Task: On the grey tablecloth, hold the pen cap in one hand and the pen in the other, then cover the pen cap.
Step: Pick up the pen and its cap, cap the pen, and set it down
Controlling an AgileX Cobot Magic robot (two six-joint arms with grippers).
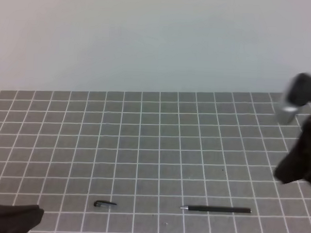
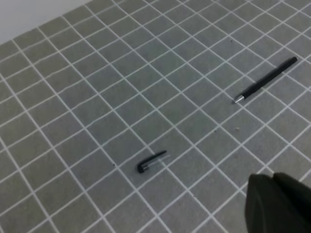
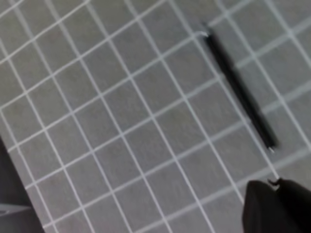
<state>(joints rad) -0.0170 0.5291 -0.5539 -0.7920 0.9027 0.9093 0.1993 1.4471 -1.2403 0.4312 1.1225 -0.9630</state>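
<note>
Left hand pressed together, right hand state unclear, slim black silver-tipped pen, short clipped pen cap

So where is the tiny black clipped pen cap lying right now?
In the exterior high view the tiny black clipped pen cap lies on the grey gridded tablecloth near the front edge, left of centre, apart from the long thin black pen to its right.

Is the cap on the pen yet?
No, the cap lies on the cloth apart from the pen, several grid squares to its left.
</note>
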